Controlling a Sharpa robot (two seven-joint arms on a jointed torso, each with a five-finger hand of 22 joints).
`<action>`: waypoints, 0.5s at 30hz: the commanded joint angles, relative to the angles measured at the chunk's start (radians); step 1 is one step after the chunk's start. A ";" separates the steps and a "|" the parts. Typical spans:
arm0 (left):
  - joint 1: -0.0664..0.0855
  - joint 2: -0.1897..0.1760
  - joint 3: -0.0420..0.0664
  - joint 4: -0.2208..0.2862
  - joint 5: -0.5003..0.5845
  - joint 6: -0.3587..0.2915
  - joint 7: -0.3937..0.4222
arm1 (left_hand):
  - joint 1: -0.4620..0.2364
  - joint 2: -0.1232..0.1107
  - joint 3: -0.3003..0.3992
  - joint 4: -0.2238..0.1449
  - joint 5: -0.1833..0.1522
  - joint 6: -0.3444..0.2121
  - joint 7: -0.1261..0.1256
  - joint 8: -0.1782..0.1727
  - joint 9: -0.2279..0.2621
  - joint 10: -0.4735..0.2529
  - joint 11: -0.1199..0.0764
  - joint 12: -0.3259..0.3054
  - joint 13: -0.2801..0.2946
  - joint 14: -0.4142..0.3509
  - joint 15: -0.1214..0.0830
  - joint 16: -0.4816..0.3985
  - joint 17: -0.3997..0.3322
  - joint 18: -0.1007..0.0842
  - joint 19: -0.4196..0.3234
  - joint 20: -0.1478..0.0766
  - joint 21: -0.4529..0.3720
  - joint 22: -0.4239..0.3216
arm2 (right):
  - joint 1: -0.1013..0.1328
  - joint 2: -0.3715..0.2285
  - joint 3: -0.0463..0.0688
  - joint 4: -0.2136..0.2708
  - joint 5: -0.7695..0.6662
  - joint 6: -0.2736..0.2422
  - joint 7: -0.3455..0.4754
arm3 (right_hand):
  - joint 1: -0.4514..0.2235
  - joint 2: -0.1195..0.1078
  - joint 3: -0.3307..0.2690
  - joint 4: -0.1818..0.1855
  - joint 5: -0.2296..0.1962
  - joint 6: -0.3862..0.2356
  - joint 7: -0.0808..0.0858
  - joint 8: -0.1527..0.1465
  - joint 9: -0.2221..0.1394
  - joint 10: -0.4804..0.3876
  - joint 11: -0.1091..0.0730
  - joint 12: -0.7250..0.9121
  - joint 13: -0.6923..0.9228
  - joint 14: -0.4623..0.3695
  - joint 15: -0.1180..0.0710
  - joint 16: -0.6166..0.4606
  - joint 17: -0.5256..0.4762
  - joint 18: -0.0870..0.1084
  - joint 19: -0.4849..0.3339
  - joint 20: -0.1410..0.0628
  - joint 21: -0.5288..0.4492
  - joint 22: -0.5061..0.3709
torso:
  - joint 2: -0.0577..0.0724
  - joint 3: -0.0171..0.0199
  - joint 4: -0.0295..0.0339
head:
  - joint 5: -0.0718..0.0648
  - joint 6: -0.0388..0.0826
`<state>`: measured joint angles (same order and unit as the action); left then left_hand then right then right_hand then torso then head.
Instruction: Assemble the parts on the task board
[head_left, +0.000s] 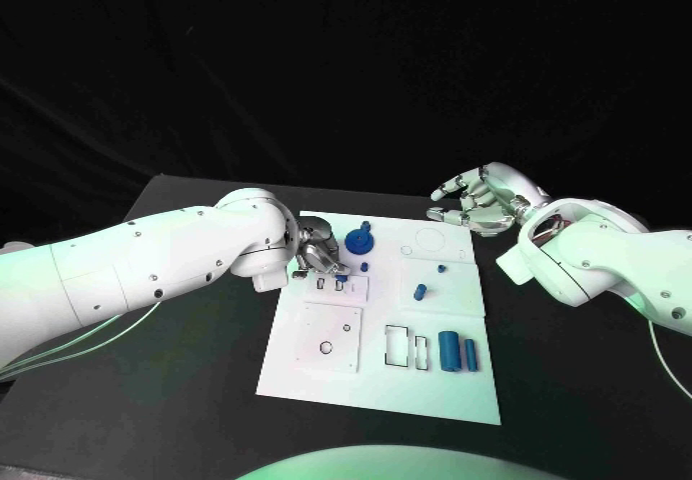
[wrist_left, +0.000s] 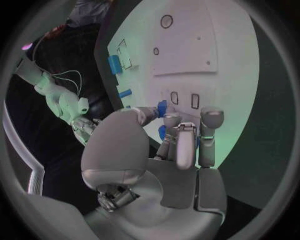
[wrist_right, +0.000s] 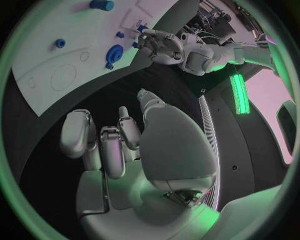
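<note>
The task board lies in the middle of the black table with your left hand already over its far left part, fingertips pinching a small blue part just above the two small slots. Your right hand hangs off the board's far right corner, fingers curled, holding nothing; the left is nearer, and the slots lie directly beneath it.

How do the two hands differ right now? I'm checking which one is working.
The left hand is down over the white board, fingers among small blue parts; the right hand hovers off the board's far corner, fingers curled, holding nothing. Both are silver.
</note>
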<state>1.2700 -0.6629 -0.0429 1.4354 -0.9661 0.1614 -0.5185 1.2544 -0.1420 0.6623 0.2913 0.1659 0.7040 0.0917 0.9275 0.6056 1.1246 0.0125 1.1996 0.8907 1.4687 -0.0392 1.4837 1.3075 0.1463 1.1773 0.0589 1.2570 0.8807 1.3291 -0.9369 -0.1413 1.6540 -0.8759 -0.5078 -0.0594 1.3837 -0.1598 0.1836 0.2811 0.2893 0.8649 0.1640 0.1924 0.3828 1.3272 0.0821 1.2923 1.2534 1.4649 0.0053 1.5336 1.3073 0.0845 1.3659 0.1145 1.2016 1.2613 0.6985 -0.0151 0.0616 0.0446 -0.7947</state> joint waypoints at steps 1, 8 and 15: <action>0.001 -0.019 0.002 0.020 0.028 -0.049 0.012 | -0.010 0.001 0.142 -0.135 -0.004 0.000 -0.005 0.005 0.028 0.009 0.001 0.002 0.000 0.033 -0.006 0.005 0.066 -0.013 0.003 0.002 0.006 0.004 | -0.001 0.001 -0.001 -0.002 -0.030 0.015 -0.005 | 0.010 -0.003 0.004 0.001 0.010 0.004 -0.001 0.002 0.001 -0.005 -0.005 0.000 -0.001 0.078 -0.002 -0.007 0.150 0.008 -0.002 -0.007 -0.006 -0.001 | -0.003 0.0015 0.0028 | 0.000 -0.001; 0.000 -0.045 0.000 0.045 -0.003 -0.079 0.013 | -0.022 -0.006 0.162 -0.148 -0.002 0.003 -0.008 0.009 0.031 0.018 -0.001 0.005 0.002 0.038 -0.008 0.010 0.076 -0.014 0.008 0.001 0.011 0.011 | -0.002 -0.001 -0.003 -0.003 -0.034 0.016 -0.007 | 0.010 -0.004 0.005 0.001 0.012 0.004 -0.001 0.002 0.001 -0.005 -0.005 0.000 -0.001 0.078 -0.002 -0.006 0.150 0.008 -0.002 -0.007 -0.005 0.000 | -0.002 -0.0014 0.0038 | -0.001 -0.004; -0.007 -0.045 -0.005 0.053 -0.048 -0.085 0.013 | -0.028 -0.009 0.171 -0.153 -0.003 0.005 -0.009 0.011 0.032 0.022 -0.002 0.006 0.003 0.039 -0.009 0.011 0.078 -0.014 0.010 0.000 0.013 0.014 | -0.004 -0.001 -0.003 -0.003 -0.040 0.018 -0.007 | 0.010 -0.004 0.005 0.001 0.012 0.004 -0.001 0.002 0.001 -0.005 -0.005 0.000 -0.001 0.078 -0.002 -0.006 0.150 0.008 -0.002 -0.007 -0.005 0.000 | -0.001 -0.0003 0.0018 | 0.003 -0.004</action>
<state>1.2638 -0.7103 -0.0478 1.4849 -0.9783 0.0968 -0.5171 1.2377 -0.1518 0.6781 0.2893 0.1656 0.7086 0.0873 0.9351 0.6236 1.1406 0.0108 1.1996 0.8935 1.4651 -0.0427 1.4913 1.3075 0.1464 1.1781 0.0589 1.2684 0.8946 1.3265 -0.9382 -0.1446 1.6511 -0.8960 -0.5049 -0.0644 1.3874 -0.1635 0.1841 0.2816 0.2964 0.8649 0.1640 0.1931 0.3827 1.3272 0.0821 1.2923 1.2527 1.4650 0.0053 1.5336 1.3081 0.0845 1.3659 0.1145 1.2016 1.2613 0.6960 -0.0156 0.0651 0.0448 -0.7993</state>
